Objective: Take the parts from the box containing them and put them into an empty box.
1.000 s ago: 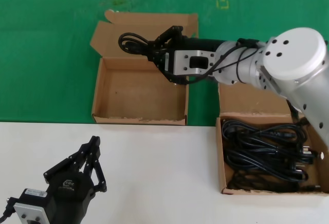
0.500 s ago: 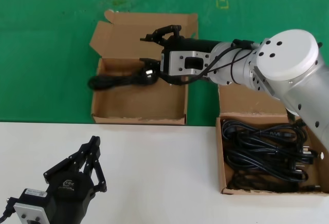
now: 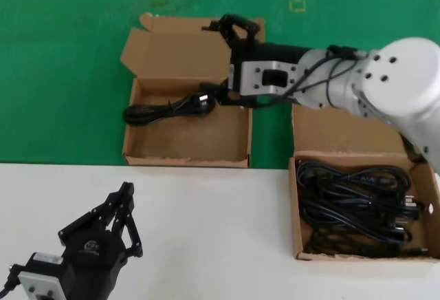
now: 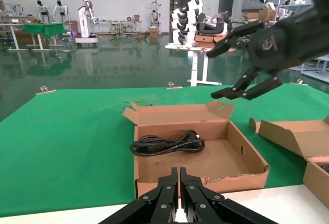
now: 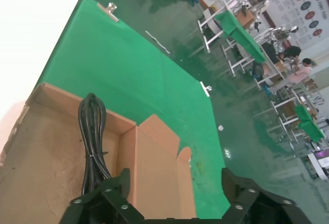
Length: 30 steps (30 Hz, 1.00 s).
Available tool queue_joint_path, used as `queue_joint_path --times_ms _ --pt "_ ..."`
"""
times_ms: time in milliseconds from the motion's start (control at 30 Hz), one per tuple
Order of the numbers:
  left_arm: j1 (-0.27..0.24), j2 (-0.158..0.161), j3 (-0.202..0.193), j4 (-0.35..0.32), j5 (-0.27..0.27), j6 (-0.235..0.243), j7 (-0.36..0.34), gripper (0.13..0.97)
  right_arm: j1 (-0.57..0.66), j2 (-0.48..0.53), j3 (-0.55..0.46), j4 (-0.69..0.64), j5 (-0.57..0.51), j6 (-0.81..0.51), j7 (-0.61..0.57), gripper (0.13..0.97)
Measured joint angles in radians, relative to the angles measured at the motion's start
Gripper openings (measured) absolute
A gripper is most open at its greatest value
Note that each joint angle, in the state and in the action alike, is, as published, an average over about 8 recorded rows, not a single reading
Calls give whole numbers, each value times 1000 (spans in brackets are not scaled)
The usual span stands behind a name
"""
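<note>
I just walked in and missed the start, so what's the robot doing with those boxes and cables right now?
It is moving black power cables from one cardboard box to another. The right gripper hangs open above the far box, where one coiled cable bundle lies on the floor against the back wall, one loop over the left wall. The rest of the cables sit in the near box on the right. The left gripper is parked, shut, over the white table.

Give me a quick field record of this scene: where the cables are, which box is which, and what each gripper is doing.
delivered cable: lying along the back wall inside the left box
remaining cables: piled in the right box
right gripper: open, empty, above the left box's back edge
left gripper: shut, parked over the white table
</note>
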Motion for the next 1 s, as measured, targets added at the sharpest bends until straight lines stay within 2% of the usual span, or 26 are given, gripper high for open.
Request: queue_joint_path --times_ms 167,233,467,600,700,867,1000 --pt "0 0 0 0 0 0 0 161 -42 62 25 131 -74 -19 93 642" --pt "0 0 0 0 0 0 0 161 -54 76 34 163 -93 -27 114 664" --pt "0 0 0 0 0 0 0 168 -66 90 46 193 -115 -37 133 816" --pt "0 0 0 0 0 0 0 173 -71 91 49 197 -114 -35 135 816" --pt "0 0 0 0 0 0 0 173 -90 93 59 208 -110 -28 141 856" --pt "2 0 0 0 -2 -1 1 218 -153 99 93 245 -95 -3 160 924" --pt "3 0 -1 0 -3 -2 1 245 -218 106 128 284 -80 22 181 939"
